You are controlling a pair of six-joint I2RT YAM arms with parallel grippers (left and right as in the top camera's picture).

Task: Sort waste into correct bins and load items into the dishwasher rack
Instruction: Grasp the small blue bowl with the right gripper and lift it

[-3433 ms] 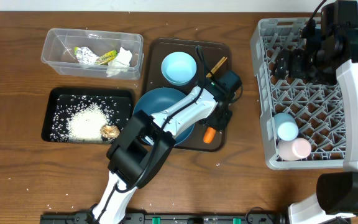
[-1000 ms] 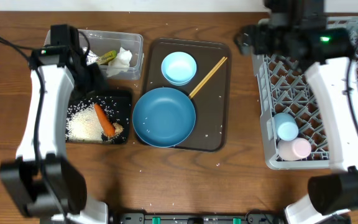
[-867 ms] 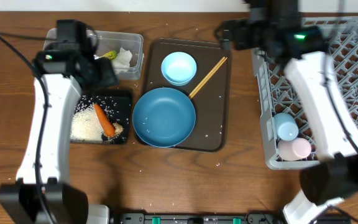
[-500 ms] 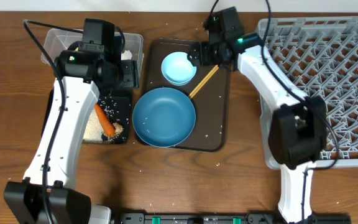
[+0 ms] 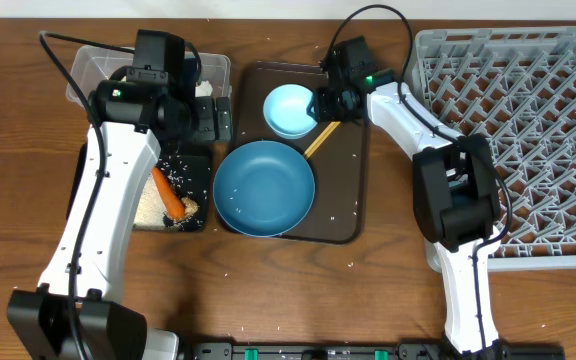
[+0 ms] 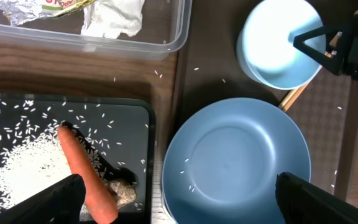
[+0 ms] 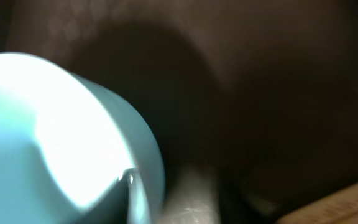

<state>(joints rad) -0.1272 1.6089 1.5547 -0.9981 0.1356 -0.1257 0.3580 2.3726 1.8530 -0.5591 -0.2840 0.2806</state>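
My right gripper (image 5: 320, 103) sits on the right rim of the small light-blue bowl (image 5: 288, 108), one finger inside the wall and one outside, closing on it. Chopsticks (image 5: 318, 142) lie just below it on the brown tray. The large dark-blue bowl (image 5: 264, 187) holds a few rice grains. My left gripper (image 5: 211, 120) hangs wide open and empty above the gap between the clear tub (image 5: 83, 62) and the black tray (image 6: 73, 106). In the black tray lie the carrot (image 6: 82, 174), rice (image 6: 23, 171) and a brown lump (image 6: 122, 193). The wrapper (image 6: 42, 6) and paper (image 6: 114, 15) lie in the tub.
A dark-brown serving tray (image 5: 353, 205) carries both bowls and the chopsticks. The grey dishwasher rack (image 5: 528, 110) fills the right side. Loose rice grains dot the wood around the trays. The right arm's lower links stretch along the rack's left wall.
The right arm swung from the rack to the small bowl and is closing on its rim. The left arm carried the carrot from the brown tray to the black tray and its jaws opened wide; the carrot stays there.
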